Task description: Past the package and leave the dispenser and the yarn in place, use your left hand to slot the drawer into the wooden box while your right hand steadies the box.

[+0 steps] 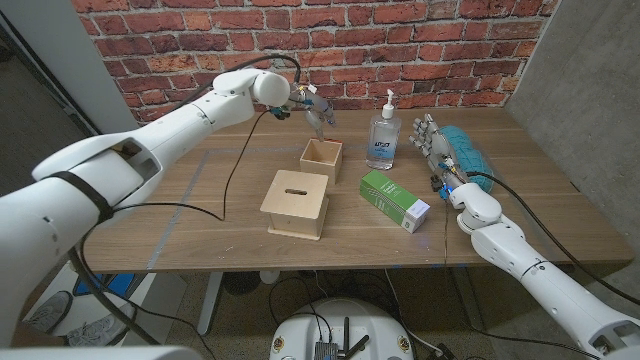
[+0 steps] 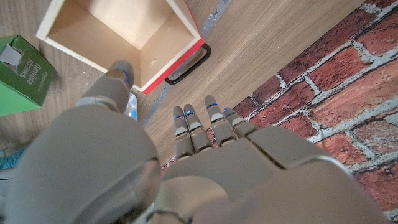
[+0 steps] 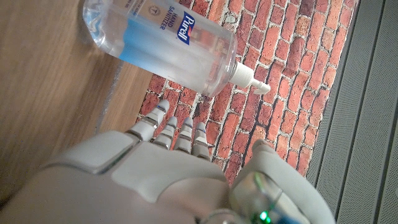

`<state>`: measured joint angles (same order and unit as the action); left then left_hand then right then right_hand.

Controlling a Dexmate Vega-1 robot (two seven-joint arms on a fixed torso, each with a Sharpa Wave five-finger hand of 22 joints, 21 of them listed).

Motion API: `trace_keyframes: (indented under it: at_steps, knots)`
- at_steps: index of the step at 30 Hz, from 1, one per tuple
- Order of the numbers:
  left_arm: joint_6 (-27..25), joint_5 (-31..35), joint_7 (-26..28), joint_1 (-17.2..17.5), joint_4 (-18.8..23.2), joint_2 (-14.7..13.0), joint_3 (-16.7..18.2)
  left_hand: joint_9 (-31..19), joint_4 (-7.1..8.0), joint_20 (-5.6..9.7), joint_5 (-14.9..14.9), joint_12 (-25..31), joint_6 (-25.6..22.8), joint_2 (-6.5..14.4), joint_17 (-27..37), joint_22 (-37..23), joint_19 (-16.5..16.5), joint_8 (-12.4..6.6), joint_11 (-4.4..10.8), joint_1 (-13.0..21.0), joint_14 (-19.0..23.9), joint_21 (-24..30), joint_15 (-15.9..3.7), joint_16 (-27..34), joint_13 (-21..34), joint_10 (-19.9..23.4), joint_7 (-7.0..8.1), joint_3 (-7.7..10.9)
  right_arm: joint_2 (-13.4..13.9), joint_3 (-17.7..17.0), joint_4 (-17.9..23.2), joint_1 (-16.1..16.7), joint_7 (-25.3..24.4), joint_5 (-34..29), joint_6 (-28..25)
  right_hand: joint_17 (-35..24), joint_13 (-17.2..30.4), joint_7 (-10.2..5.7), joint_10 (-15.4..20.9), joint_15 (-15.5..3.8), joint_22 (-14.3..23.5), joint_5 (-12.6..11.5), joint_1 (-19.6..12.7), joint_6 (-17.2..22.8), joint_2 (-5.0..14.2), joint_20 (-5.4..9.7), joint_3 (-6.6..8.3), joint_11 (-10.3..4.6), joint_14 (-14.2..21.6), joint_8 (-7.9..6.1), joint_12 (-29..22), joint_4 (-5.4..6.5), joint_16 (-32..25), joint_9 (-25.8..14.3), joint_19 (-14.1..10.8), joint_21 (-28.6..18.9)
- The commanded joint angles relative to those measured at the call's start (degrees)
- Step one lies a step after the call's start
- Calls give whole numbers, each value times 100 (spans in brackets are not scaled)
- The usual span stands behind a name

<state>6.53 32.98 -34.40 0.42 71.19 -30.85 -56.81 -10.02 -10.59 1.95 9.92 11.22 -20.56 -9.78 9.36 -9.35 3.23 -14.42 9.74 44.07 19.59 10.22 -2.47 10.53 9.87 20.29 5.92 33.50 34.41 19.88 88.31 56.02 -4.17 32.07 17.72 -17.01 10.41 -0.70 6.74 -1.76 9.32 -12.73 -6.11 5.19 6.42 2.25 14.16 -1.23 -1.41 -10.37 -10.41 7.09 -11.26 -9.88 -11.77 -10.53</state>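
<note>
The drawer [image 1: 321, 160], an open-topped wooden tray, stands on the table [image 1: 200, 235] a little past its middle, at about twelve o'clock from the wooden box [image 1: 296, 204] and close to it without touching. In the left wrist view the drawer [image 2: 118, 34] shows a bare inside and a red edge along one side. The wooden box is a square block with a dark slot in its top, lying nearer the robot.

The left hand [image 1: 317, 113] hangs in the air just beyond the drawer, at the drawer's twelve o'clock, near the brick wall [image 1: 400, 40]. It holds nothing; in the left wrist view the left hand [image 2: 186, 155] has its fingers [image 2: 194, 127] straight and lying close side by side, the thumb reaching toward the drawer's rim without clearly touching it.

The right hand [image 1: 432, 140] stands well off at the drawer's three o'clock, fingers up and slightly apart, empty, with the box out of its touch. Just beside it, at its nine o'clock, stands the dispenser [image 1: 383, 138], a clear pump bottle, also seen in the right wrist view [image 3: 165, 43]. The teal yarn [image 1: 470, 155] lies right behind the right hand. The package [image 1: 394, 200], a green carton, lies at four o'clock from the drawer, between box and right arm.
</note>
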Motion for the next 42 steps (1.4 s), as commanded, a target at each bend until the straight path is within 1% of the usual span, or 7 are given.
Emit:
trace_keyframes:
  at_steps: [1,4,6,10,26,37,42]
  knots:
    - [323,-57,104,-136,-571,205,-137,-7,-10,10,7,3,-95,6,4,0,93,-35,-4,143,92,44,-918,4,19,131,12,-37,307,-68,669,292,-179,-212,-193,-1,11,25,63,-168,21,-24,21,63,141,110,57,-6,49,-36,-55,-15,-32,-14,20,-18]
    - [435,-86,134,-180,-735,256,-177,-7,-9,39,7,-3,-136,7,4,0,142,-40,15,196,120,53,-922,4,19,155,19,-56,373,-67,770,345,-175,-325,-141,7,11,25,92,-173,21,-22,19,69,135,115,64,7,67,-38,-66,-22,-38,-14,6,-22]
    - [466,-151,143,-194,-846,297,-175,-8,-7,61,7,-6,-154,10,4,0,176,-41,16,227,140,59,-922,5,19,171,16,-68,399,-49,712,338,53,-281,24,25,11,18,126,-176,20,-20,1,96,118,129,77,-11,82,-47,-76,-46,-40,-14,-22,-31]
    - [604,-141,188,-271,-1020,355,-249,-9,-2,119,8,-3,-218,17,4,0,221,-51,31,294,194,59,-915,9,19,227,1,-97,504,-25,787,395,194,-368,111,40,12,10,143,-186,20,-17,-12,121,105,139,89,-20,113,-54,-79,-66,-50,-14,-53,-40]
    - [738,-190,285,-421,-1514,619,-453,-12,15,173,15,-4,-391,49,6,0,354,-64,79,482,319,60,-937,5,18,387,50,-190,756,-103,1252,759,-91,-969,175,75,12,-4,202,-207,18,-6,-19,202,95,172,123,-37,198,-71,-88,-93,-76,-14,-146,-59]
    - [713,-250,353,-408,-1657,707,-550,-14,29,222,27,9,-533,96,10,0,456,-74,106,612,408,62,-951,5,18,542,51,-253,896,-142,1504,939,-313,-1496,155,96,12,-11,221,-225,17,1,-22,229,90,173,145,-40,231,-71,-86,-109,-83,-14,-184,-60]
    - [704,-246,364,-413,-1703,742,-603,-16,35,253,33,26,-600,118,11,0,500,-74,107,675,454,60,-959,4,18,654,57,-288,937,-127,1613,964,-456,-1807,22,135,10,-47,295,-311,17,5,-60,298,92,227,189,-73,312,-82,-101,-153,-97,-14,-2,16]
